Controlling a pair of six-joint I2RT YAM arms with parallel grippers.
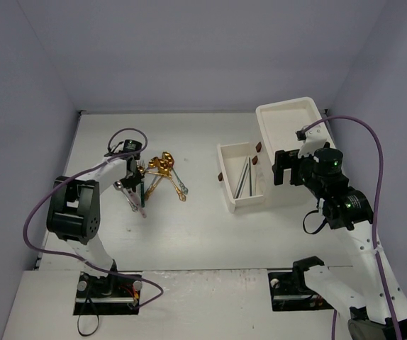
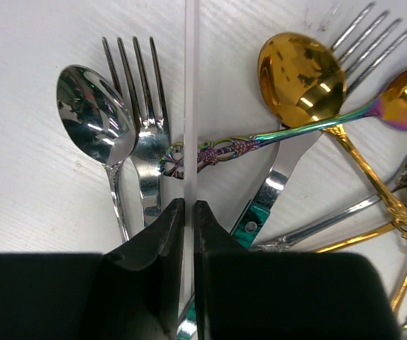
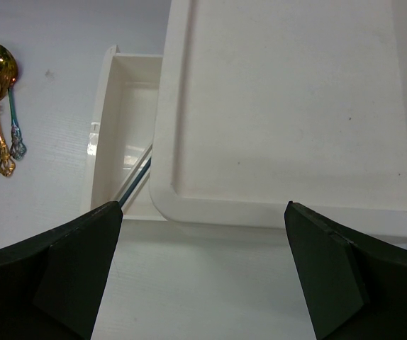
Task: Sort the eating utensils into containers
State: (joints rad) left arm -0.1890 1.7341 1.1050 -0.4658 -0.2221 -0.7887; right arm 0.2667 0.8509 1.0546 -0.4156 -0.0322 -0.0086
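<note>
**Overhead view.** The left gripper (image 1: pixel 140 185) is lowered at the left edge of the pile of cutlery (image 1: pixel 162 170), left of centre on the white table (image 1: pixel 189 227). The right gripper (image 1: pixel 281 168) hangs at the white drawer unit (image 1: pixel 288 120), right of centre. One open drawer (image 1: pixel 230 185) juts out to the unit's left, and a few thin rods (image 1: pixel 244 177) lie lengthwise inside it.

**Left wrist view.** The black jaws of the left gripper (image 2: pixel 188 212) are pressed nearly together on a thin pale rod (image 2: pixel 191 85) that runs straight up the frame between them. At left, a silver spoon (image 2: pixel 93 117) and a silver fork (image 2: pixel 143 120) lie side by side. At upper right, a gold spoon (image 2: pixel 301 74) lies bowl up. A rainbow-handled spoon (image 2: pixel 239 147) crosses under the rod and over a teal-handled fork (image 2: pixel 278 180).

**Right wrist view.** The fingers of the right gripper (image 3: pixel 203 209) stand wide apart and hold nothing. They hang in front of the drawer unit (image 3: pixel 281 106). The open drawer (image 3: pixel 122 113) is at centre left.
</note>
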